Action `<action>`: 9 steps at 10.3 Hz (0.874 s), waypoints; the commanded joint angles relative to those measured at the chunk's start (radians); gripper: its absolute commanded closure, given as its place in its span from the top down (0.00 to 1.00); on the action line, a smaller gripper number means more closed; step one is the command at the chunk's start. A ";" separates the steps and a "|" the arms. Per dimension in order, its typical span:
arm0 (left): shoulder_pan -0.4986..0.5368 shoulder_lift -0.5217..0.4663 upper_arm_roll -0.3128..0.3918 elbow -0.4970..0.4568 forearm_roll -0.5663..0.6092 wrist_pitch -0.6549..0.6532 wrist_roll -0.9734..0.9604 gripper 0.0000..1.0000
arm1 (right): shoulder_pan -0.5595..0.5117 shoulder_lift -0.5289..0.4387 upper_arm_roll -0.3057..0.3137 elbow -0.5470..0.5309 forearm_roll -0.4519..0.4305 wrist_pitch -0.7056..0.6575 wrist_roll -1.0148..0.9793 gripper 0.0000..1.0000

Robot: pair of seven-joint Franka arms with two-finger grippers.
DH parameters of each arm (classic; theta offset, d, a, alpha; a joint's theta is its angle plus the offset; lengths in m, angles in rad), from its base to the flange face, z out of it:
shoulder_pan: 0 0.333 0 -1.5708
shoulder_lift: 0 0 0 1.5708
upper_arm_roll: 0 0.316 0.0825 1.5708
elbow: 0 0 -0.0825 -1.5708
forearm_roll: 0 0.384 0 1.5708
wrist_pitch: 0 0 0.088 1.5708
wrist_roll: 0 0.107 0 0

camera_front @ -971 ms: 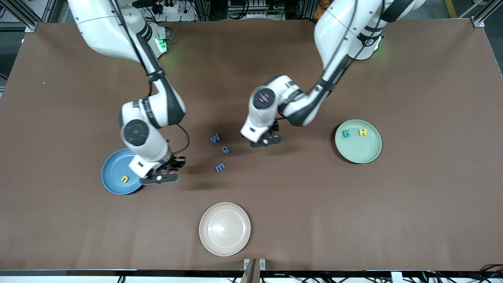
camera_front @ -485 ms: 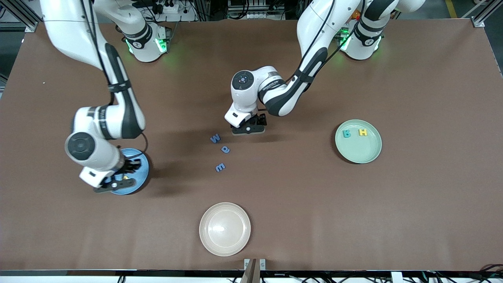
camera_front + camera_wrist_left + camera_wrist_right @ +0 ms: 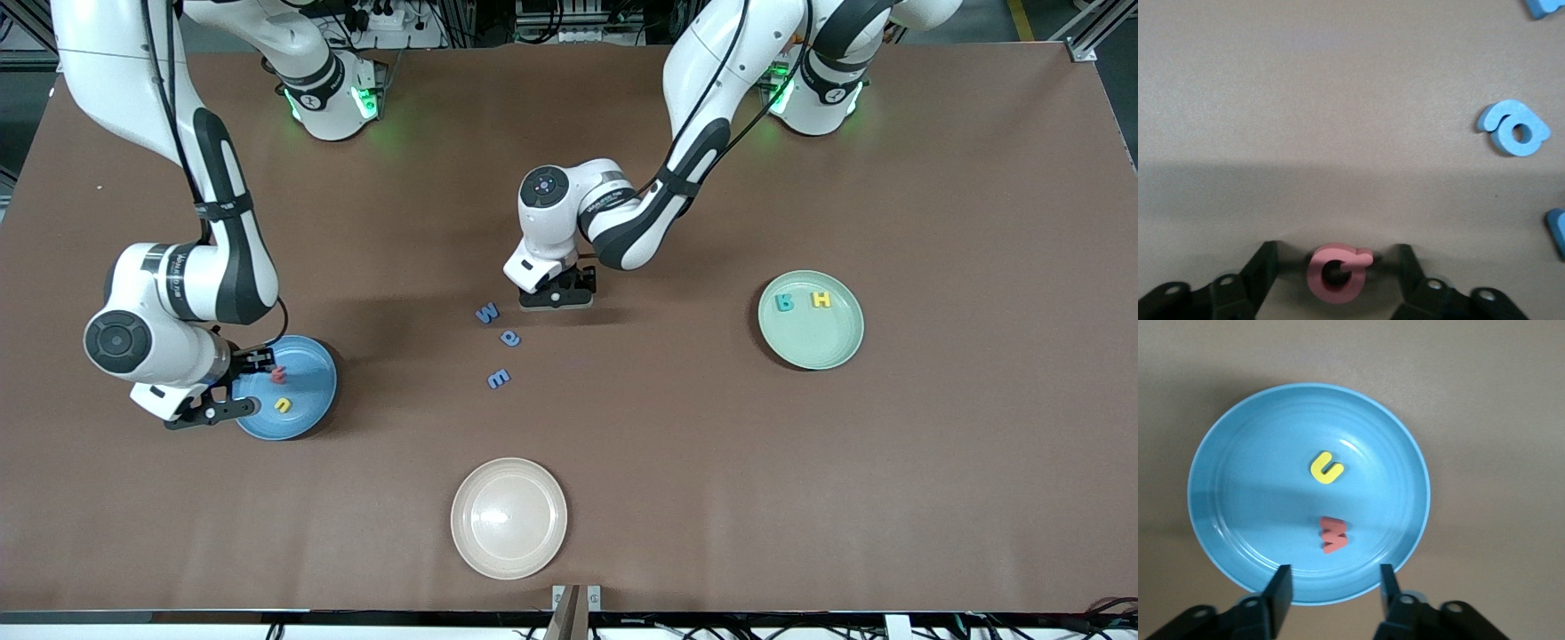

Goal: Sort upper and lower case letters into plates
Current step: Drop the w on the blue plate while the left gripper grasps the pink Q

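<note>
Dropped by the right gripper (image 3: 1331,587) — now parted — red letter (image 3: 278,375) in blue plate (image 3: 311,404); left gripper (image 3: 1337,275) open around pink letter (image 3: 1337,272).

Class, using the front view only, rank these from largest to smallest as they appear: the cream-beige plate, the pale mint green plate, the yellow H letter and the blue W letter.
1. Cream-beige round plate, though it lies nearest the camera.
2. Pale mint green round plate.
3. Yellow foam H letter and blue foam W letter: too alike to rank.

- The left gripper (image 3: 1337,267) was down low at the table's middle, its fingers apart.
- The right gripper (image 3: 1331,587) hung with fingers apart, arm bent.
</note>
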 commanded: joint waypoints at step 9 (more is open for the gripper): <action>-0.011 0.015 0.009 0.017 0.022 -0.003 -0.042 0.32 | 0.125 -0.048 0.018 -0.036 0.085 0.052 0.052 1.00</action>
